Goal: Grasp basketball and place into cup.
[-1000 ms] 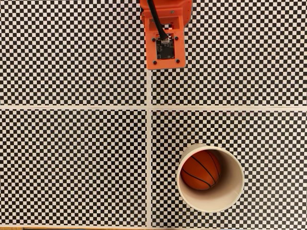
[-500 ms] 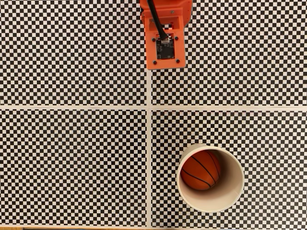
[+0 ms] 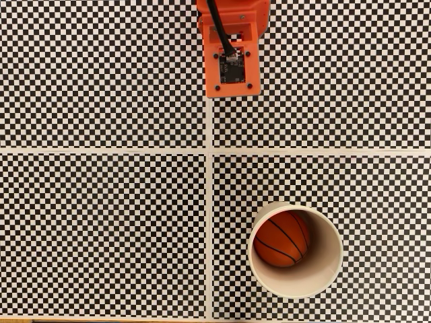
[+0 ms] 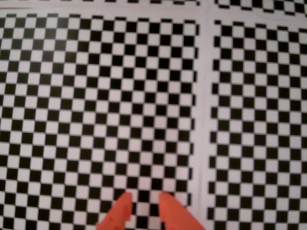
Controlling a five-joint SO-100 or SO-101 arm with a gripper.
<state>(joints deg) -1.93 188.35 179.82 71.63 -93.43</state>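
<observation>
Bench: lying under a black-and-white checkered sheet, with pale bands crossing it into four panels in the fixed view. Arm: orange housing reaching in from the top edge of the fixed view, showing a small circuit board and a black cable running up out of frame. Cup: cream-white, standing upright in the lower right panel of the fixed view, mouth facing the camera, well apart from the arm. Ball: orange with thin black seams, sitting inside the cup, leaning toward the cup's upper left wall. Claw: two orange fingertips poking in at the bottom edge of the wrist view, hanging over bare checkered sheet, standing slightly parted with a narrow gap between them, gripping nothing.
</observation>
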